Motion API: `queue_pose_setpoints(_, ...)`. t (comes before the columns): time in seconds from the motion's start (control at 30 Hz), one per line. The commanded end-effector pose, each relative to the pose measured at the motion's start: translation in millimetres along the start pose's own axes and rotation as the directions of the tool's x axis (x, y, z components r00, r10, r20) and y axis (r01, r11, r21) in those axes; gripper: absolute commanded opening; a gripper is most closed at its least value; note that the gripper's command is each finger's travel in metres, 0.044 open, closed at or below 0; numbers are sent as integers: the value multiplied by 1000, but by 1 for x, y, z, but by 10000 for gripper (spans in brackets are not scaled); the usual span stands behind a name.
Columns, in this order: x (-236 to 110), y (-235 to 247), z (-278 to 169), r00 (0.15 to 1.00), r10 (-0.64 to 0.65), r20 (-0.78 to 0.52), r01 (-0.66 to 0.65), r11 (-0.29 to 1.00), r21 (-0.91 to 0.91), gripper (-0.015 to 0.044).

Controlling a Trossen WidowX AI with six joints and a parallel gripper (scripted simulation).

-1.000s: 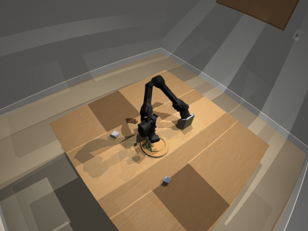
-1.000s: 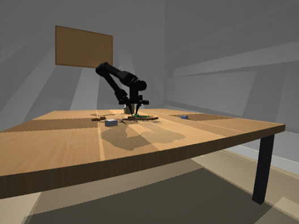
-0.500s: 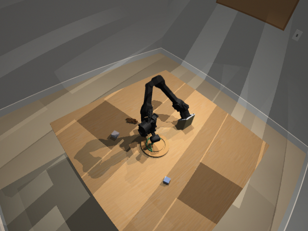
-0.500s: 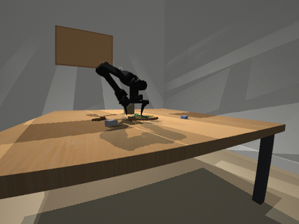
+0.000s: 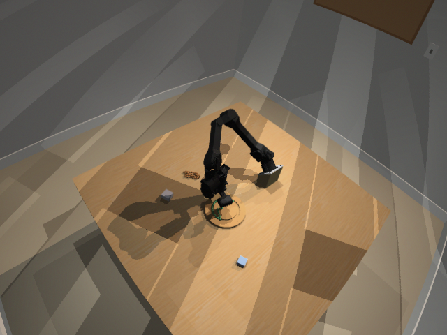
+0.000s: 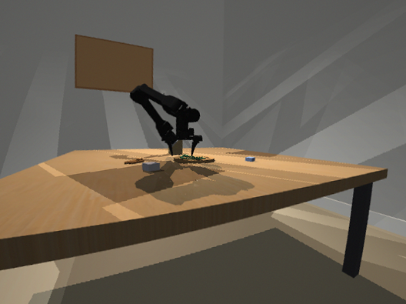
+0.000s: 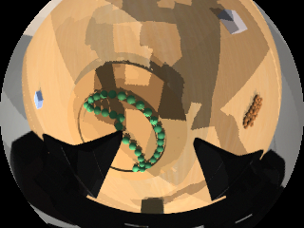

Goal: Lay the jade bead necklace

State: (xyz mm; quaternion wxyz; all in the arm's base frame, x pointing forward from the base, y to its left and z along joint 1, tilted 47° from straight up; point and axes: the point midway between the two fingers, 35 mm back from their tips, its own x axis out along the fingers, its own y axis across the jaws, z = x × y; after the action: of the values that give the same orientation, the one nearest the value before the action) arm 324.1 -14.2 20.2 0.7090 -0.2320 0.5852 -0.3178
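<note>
The jade bead necklace (image 5: 215, 211) (image 6: 192, 157) (image 7: 131, 98) lies on the round bead board (image 5: 235, 219) (image 6: 201, 161) (image 7: 141, 129). In the wrist view its right side follows the dark groove. The rest runs as a single strand across the board's inside towards my fingers. My gripper (image 5: 223, 202) (image 6: 183, 154) (image 7: 160, 139) is open, fingers wide apart just above the board. The near end of the loop lies between the fingers, and they do not touch it.
A brown bead necklace (image 5: 191, 175) (image 6: 134, 161) (image 7: 253, 112) lies on the table behind the board. A grey cube (image 5: 166, 195) (image 6: 152, 166) (image 7: 231, 21) stands to the left. A blue cube (image 5: 242, 261) (image 6: 250, 159) (image 7: 40, 98) stands nearer the front. The arm's base (image 5: 269, 176) is to the right.
</note>
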Motion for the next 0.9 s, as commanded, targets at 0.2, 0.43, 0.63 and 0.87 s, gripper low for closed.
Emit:
queue_pose_setpoints(0.2,-1,-1,1,1000,-3,3,3,1000,7,440)
queue_pose_setpoints(0.43,-1,-1,1,1000,-3,3,3,1000,7,440)
queue_pose_setpoints(0.63,-8,15,8,1000,1,4,-1,984,-181,335)
queue_pose_setpoints(0.87,-27,64,22,1000,6,5,-1,746,-666,151)
